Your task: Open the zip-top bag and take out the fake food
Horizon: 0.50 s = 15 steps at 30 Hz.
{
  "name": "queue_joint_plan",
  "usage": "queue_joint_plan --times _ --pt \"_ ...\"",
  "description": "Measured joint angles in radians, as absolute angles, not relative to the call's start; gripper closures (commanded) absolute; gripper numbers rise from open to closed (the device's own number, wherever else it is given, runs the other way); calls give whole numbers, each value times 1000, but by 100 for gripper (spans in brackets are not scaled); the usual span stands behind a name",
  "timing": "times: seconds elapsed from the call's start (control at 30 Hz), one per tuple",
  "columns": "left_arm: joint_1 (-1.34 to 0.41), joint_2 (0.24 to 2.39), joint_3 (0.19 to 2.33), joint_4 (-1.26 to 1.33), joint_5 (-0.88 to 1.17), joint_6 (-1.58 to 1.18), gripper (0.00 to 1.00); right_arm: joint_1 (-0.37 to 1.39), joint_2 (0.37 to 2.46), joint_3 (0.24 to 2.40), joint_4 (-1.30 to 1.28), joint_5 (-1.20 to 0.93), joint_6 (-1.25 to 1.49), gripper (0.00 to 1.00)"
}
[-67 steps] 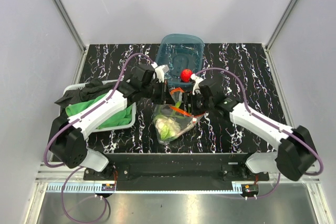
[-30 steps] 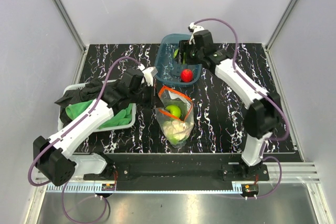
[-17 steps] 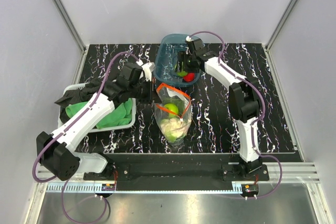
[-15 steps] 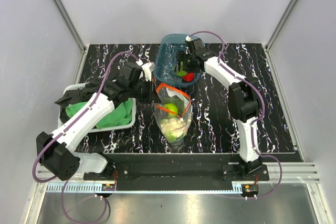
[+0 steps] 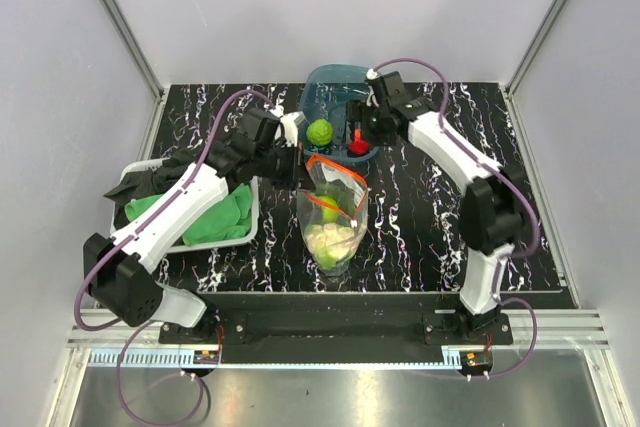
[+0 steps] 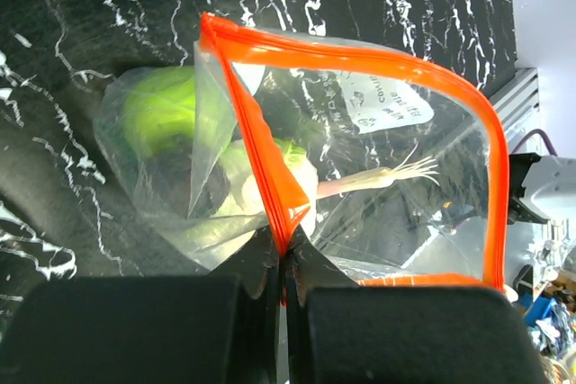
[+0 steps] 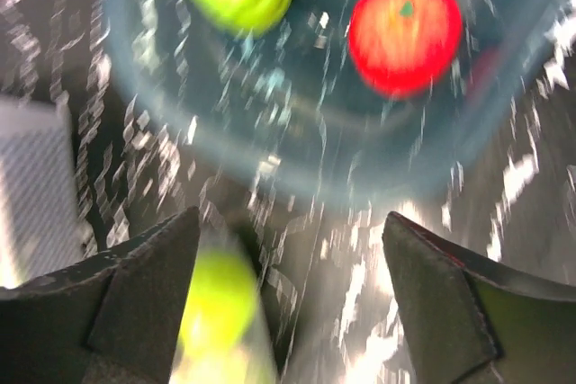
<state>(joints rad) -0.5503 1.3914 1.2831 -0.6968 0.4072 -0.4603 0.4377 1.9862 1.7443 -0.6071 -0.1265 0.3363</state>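
Black, white-veined table [image 5: 430, 237]; plain grey walls [image 5: 350, 7] on three sides. Far left: white tray [image 5: 215, 244] holding green cloth [image 5: 215, 217]. Left hand [image 6: 282, 263] pinched tight on the orange strip of the zip-top bag [image 5: 345, 187]. Bag lies mid-table, mouth gaping, with green apple [image 5: 329, 211] and cauliflower [image 5: 335, 240] inside. Just behind it, teal tub [image 5: 340, 77] holds green ridged piece [image 5: 320, 132] and red piece [image 5: 357, 146]. Right hand [image 7: 288, 258] above tub, fingers spread, empty.

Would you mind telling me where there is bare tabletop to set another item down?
Bare black marble tabletop lies between the clear zip-top bag and the right arm, and in the far left corner beyond the white tray. It is crowded around the teal translucent tub and the bag's mouth.
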Motion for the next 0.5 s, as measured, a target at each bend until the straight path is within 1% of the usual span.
queue_joint_plan --times 0.03,0.1,0.13,0.33,0.5 --pt "-550 1400 1289 -694 413 -461 100 438 1933 1713 -619 -129 337 22" --pt "-551 1414 1301 -685 426 -468 100 438 1823 1660 -643 -138 337 29" --pt "-551 1421 1308 -680 434 -472 100 438 1760 1634 -654 -144 339 37" --pt "-583 1465 1340 -633 454 -505 100 445 1434 1525 -668 -234 352 52" --pt "-623 1506 1362 -595 463 -536 100 505 1311 1419 -625 -324 372 68"
